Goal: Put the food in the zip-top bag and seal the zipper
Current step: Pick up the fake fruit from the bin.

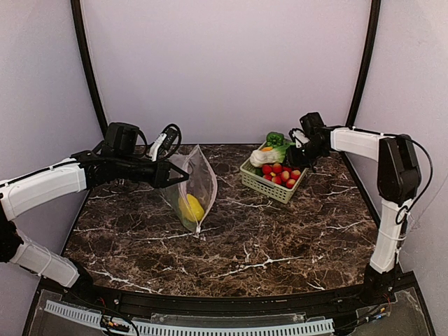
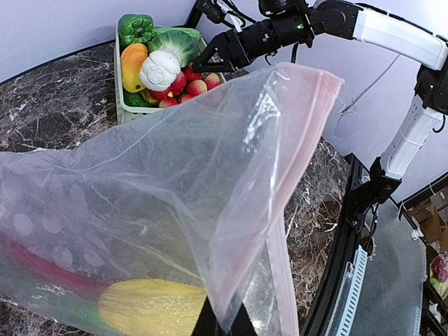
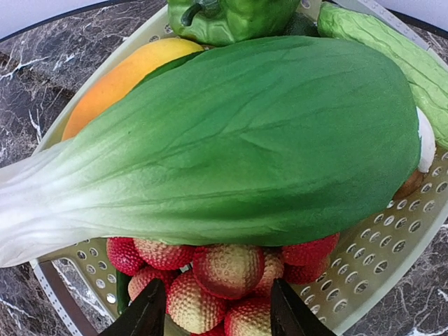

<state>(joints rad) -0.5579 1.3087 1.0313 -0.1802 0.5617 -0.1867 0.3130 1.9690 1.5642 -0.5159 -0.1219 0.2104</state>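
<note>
My left gripper (image 1: 168,172) is shut on the upper edge of the clear zip-top bag (image 1: 194,183), which hangs from it to the table. In the left wrist view the bag (image 2: 175,189) holds a yellow corn (image 2: 150,308) and a red chili (image 2: 42,269), and its pink zipper (image 2: 280,266) runs down past my fingertips (image 2: 203,325). My right gripper (image 1: 292,155) hovers over the basket, open, its two fingers either side of the red lychee cluster (image 3: 227,269). Bok choy (image 3: 245,140) lies across the cluster.
The pale green lattice basket (image 1: 269,185) stands at the back right on the marble table. It also holds a green pepper (image 3: 231,14), a yellow-orange piece (image 3: 119,77) and a bumpy green cucumber (image 3: 399,49). Curtain walls close in the back and sides.
</note>
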